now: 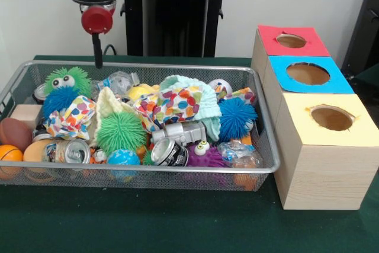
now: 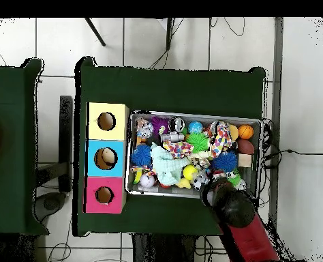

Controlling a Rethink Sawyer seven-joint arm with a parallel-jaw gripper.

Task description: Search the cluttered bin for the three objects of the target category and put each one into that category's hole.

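The bin (image 1: 177, 66) is a wide silver wire-mesh basket, heaped with toys, cloths and cans; it also shows in the overhead view (image 2: 195, 114). My gripper (image 1: 98, 56) hangs under a red knob, just above the bin's far rim near its left end, holding nothing that I can see. In the overhead view my gripper (image 2: 217, 193) is at the bin's lower edge, mostly hidden by the arm. Three wooden boxes stand beside the bin, each with a round hole: red top (image 1: 291, 41), blue top (image 1: 308, 74), yellow top (image 1: 331, 119).
In the bin lie a green spiky ball (image 1: 121, 131), blue spiky balls (image 1: 237, 117), dented cans (image 1: 169, 152), a dotted cloth (image 1: 177, 102), a mint cloth (image 1: 198, 96), a brown football (image 1: 15, 133) and an orange ball (image 1: 9, 153). The robot's black pedestal (image 1: 174, 16) stands behind.
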